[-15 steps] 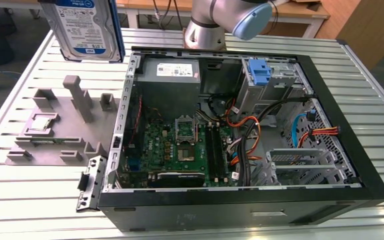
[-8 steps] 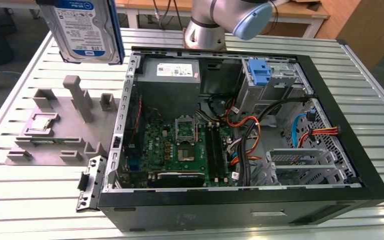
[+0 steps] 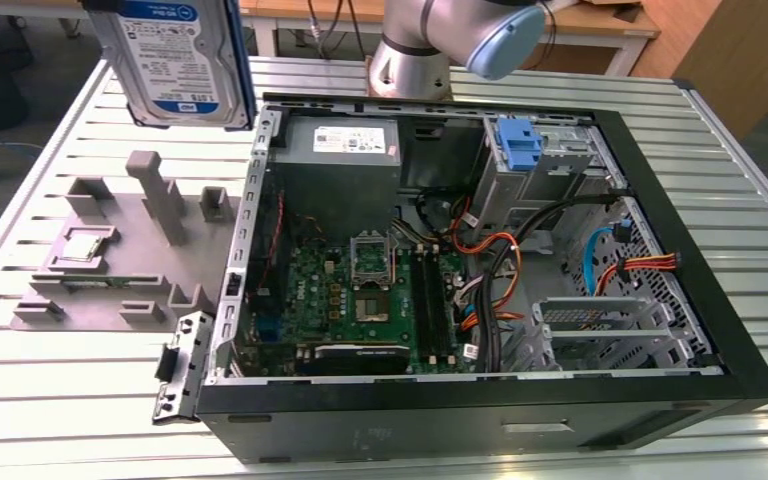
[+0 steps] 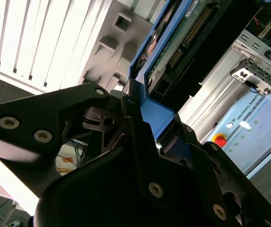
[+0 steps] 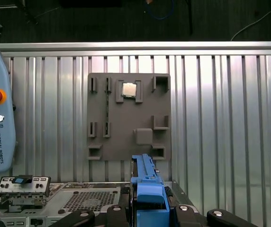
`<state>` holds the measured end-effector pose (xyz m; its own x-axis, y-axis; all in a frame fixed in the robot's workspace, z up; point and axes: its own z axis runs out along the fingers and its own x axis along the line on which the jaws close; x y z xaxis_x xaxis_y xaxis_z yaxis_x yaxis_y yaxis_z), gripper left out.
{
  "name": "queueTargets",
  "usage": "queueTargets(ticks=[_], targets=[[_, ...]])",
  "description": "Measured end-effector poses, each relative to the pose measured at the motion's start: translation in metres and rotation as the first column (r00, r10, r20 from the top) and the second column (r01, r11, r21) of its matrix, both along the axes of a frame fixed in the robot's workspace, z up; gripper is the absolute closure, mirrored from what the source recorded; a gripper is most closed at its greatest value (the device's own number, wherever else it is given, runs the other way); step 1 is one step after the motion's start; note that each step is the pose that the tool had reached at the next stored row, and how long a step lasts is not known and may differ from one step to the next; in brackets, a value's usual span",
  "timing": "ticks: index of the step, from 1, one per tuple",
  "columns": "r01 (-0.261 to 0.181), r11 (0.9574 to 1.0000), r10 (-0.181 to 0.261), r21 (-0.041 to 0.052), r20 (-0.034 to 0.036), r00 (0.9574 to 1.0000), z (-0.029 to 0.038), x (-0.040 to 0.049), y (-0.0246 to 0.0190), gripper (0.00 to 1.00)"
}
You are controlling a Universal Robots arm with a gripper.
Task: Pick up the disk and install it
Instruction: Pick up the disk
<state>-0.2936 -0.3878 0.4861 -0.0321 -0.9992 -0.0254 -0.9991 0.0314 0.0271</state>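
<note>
- Disk [image 3: 177,60], a flat silver rectangular hard drive with a white-and-blue label and a blue plastic bracket, hangs upright in the upper left of the exterior view, clear of the ribbed metal table [image 3: 37,400].
- We see the black gripper [image 5: 149,210] in the first wrist view, its fingers [image 5: 120,216] clamped on the disk's blue bracket.
- We find the open black computer case [image 3: 424,430] at centre right of the exterior view, apart from the disk.
- We note a grey moulded fixture plate [image 3: 117,260] at centre left, carrying a small square silver chip [image 3: 81,245].
</note>
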Motion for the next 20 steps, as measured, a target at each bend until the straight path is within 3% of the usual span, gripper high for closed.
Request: queueTargets(ticks=[20], targets=[[0.000, 1.0000, 0.000, 0.0001, 0.0000, 1.0000, -0.0005, 0.0211, -0.0001, 0.63]])
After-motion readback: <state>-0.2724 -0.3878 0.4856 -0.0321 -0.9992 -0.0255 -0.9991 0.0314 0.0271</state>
